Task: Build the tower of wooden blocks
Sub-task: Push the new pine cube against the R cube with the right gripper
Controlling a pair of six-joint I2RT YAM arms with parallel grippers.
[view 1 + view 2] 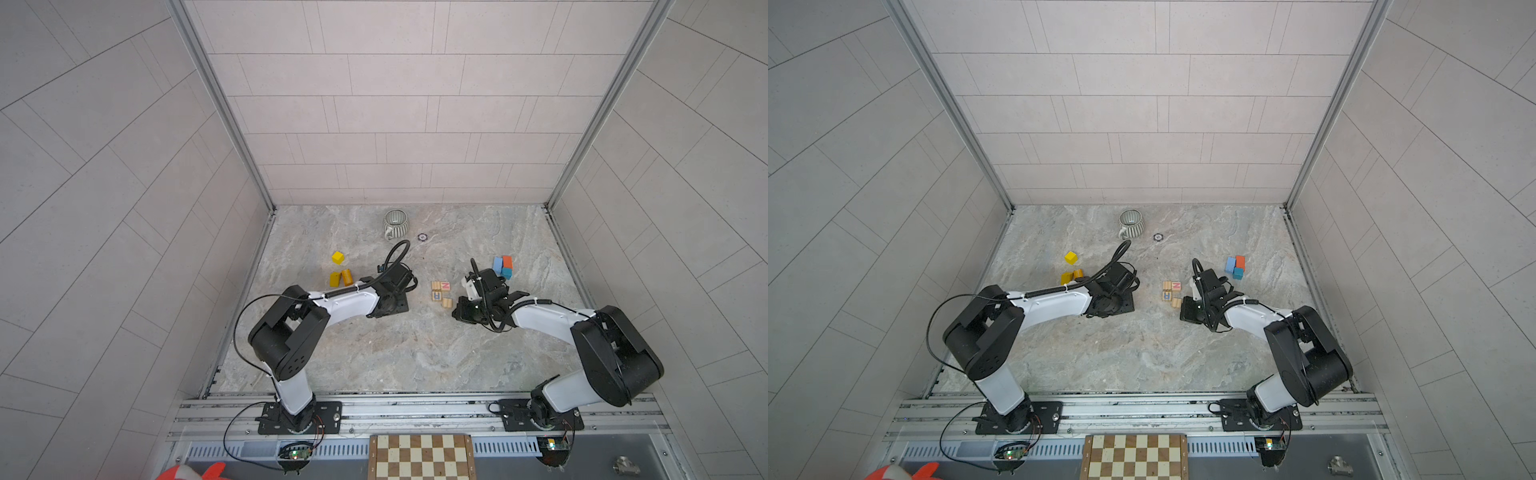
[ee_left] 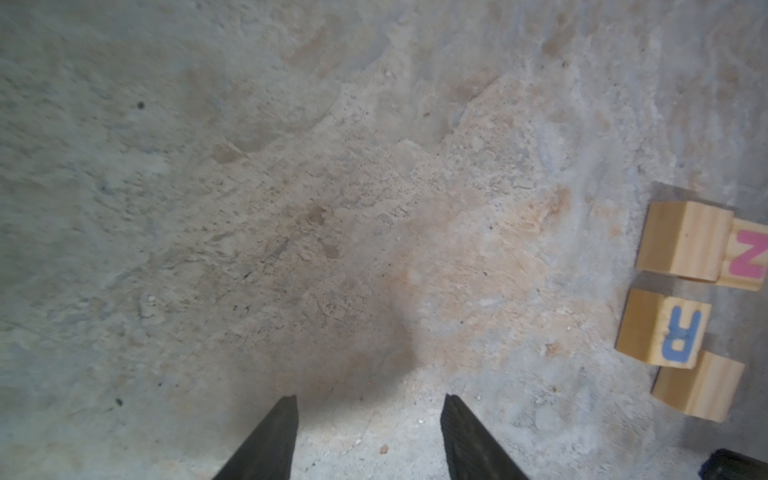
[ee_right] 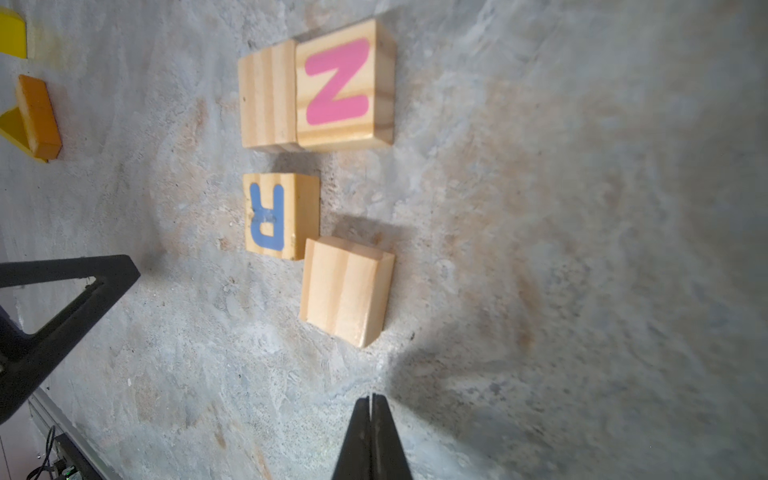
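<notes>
Left gripper [image 2: 370,399] hangs over the table [image 2: 291,208], jaws apart, empty; right gripper [image 3: 371,397] is closed on nothing; no tower yet, so probably the first pick; four wooden cubes [image 1: 441,293] lie between both; nearest plain cube [image 3: 347,291] sits skewed, no long axis; right jaws must part first.

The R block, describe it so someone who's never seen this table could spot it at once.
Near the middle of the grey stone tabletop sits a cluster of four natural-wood cubes. The R block is the nearer of the two on the cluster's left. It alone shows a blue R on top; the N cube has a pink letter and the other two tops are plain.
</notes>
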